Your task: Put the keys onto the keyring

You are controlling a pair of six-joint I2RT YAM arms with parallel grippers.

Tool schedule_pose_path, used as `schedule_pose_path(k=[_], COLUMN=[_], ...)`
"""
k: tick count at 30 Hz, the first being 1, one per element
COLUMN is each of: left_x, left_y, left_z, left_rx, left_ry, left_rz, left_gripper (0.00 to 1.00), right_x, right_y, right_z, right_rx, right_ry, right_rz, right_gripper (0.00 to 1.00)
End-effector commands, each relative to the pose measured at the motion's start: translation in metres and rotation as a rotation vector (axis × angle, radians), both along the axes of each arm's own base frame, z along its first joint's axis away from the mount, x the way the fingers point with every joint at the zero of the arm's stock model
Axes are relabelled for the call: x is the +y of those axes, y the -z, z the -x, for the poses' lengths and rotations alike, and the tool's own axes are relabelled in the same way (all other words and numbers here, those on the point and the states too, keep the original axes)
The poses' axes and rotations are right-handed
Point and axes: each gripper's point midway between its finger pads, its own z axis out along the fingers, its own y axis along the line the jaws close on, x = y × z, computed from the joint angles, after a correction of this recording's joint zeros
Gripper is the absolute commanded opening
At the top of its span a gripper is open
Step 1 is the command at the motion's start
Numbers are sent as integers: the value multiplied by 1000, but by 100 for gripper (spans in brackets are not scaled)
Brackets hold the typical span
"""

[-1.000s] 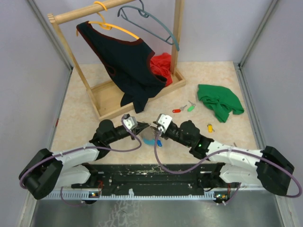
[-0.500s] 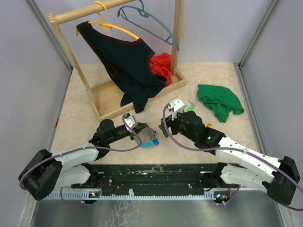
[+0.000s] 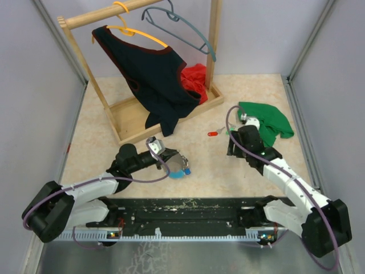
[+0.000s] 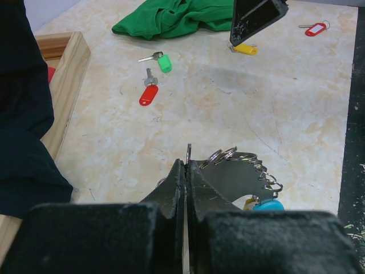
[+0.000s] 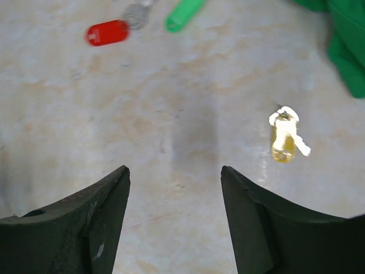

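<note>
The keyring (image 4: pixel 242 158), a dark wiry coil with a light-blue piece (image 3: pixel 181 173), is held just above the table, with my left gripper (image 4: pixel 186 162) shut on its metal ring. In the top view that gripper (image 3: pixel 173 161) is left of centre. A red key (image 5: pixel 107 32) and a green key (image 5: pixel 183 14) lie side by side further out. A yellow key (image 5: pixel 283 137) lies to the right of my right gripper (image 5: pixel 174 171), which hangs open over bare table with nothing between its fingers. In the top view the right gripper (image 3: pixel 232 149) points down beside the red key (image 3: pixel 213 134).
A green cloth (image 3: pixel 264 121) lies at the right, close behind the right arm. A wooden clothes rack (image 3: pixel 165 108) with a dark garment, a red cloth and hangers stands at the back left. A small red tag (image 4: pixel 315 28) lies near the front right.
My right gripper has opened, left the keyring and swung right and away to hover near the yellow key. The left gripper still holds the keyring in the same place.
</note>
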Motion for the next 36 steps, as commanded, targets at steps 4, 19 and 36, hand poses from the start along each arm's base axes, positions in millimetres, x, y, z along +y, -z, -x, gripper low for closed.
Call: schedule_pose_path(k=[4,19,36], left_x=[-2,0,-1], left_y=[-21,-22,-23], left_z=[4,5,9], left_rx=[-53,-68,-87], left_ry=[33,31,54], left_rz=[55,53,53], left_gripper=[0,0,0], right_x=[-64,-101,-110], right_y=[23,50,67], right_z=[-14,-60,-70], right_rx=[4,42,70], right_ry=[257,286,281], right_rz=[24,197,239], right_gripper=[59,40,27])
